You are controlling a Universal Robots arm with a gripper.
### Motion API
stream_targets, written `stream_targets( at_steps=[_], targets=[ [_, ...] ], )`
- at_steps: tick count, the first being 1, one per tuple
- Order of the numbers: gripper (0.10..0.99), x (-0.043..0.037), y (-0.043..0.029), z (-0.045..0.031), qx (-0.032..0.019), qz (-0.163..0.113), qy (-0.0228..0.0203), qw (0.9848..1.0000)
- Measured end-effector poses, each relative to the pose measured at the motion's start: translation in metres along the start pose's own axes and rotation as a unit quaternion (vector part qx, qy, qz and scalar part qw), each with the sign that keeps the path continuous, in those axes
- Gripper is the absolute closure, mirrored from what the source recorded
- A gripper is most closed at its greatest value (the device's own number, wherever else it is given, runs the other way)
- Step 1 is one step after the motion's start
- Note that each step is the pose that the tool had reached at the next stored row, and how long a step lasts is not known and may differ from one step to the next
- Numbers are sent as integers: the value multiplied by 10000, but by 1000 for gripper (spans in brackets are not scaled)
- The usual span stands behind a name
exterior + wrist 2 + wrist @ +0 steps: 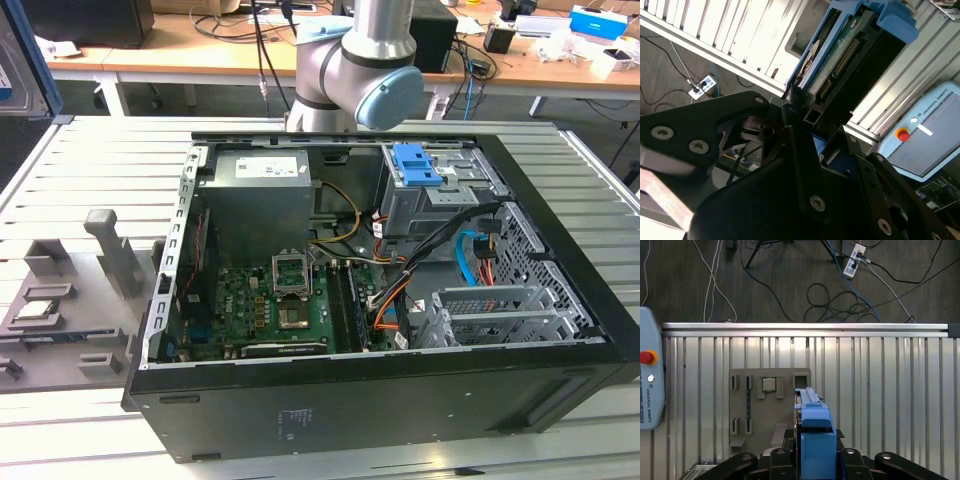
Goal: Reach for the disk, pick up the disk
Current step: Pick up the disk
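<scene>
Black claw (815, 450) links crowd the near edge of both wrist views, and their fingers (788, 437) are clamped narrow on the disk (816, 422), one against each long side. Its blue rail faces the first wrist view; in the second wrist view its green board and connector row show along one edge.

The disk hangs over the grey tray (767, 405) on the slatted desk (890, 390), covering one tray rim. Whether its far end touches the tray or the desk I cannot tell. A small silver chip (769, 385) sits in a tray pocket, apart from the disk.

Bare slats run wide on the side of the tray away from the pendant (650, 380). Past the tray the desk ends in a straight rail, with floor (790, 280) and loose cables (840, 300) beyond.

In the exterior view the open case (400, 400) stands just to the exterior view's right of the tray, and the arm (355, 70) rises behind the case.
</scene>
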State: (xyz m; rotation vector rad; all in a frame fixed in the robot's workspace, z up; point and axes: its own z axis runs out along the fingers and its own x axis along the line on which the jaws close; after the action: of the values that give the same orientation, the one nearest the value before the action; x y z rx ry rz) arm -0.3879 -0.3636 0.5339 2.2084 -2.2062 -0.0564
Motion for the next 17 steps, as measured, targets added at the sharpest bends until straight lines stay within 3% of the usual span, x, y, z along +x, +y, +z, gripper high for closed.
stream_targets(
  at_steps=[1, 3, 5, 8, 10, 13, 17],
  targets=[
    [722, 0, -1, 0, 0, 0, -1, 10000],
    [722, 0, -153, -6, -1, 0, -1, 10000],
    [722, 0, -244, -10, -4, 0, -1, 10000],
    [722, 1, -446, -18, -11, 0, -1, 10000],
    [722, 1, -526, -21, -14, 0, -1, 10000],
    [722, 1, -705, -27, -20, 0, -1, 10000],
    [722, 1, -830, -33, -25, 0, -1, 10000]
  ],
)
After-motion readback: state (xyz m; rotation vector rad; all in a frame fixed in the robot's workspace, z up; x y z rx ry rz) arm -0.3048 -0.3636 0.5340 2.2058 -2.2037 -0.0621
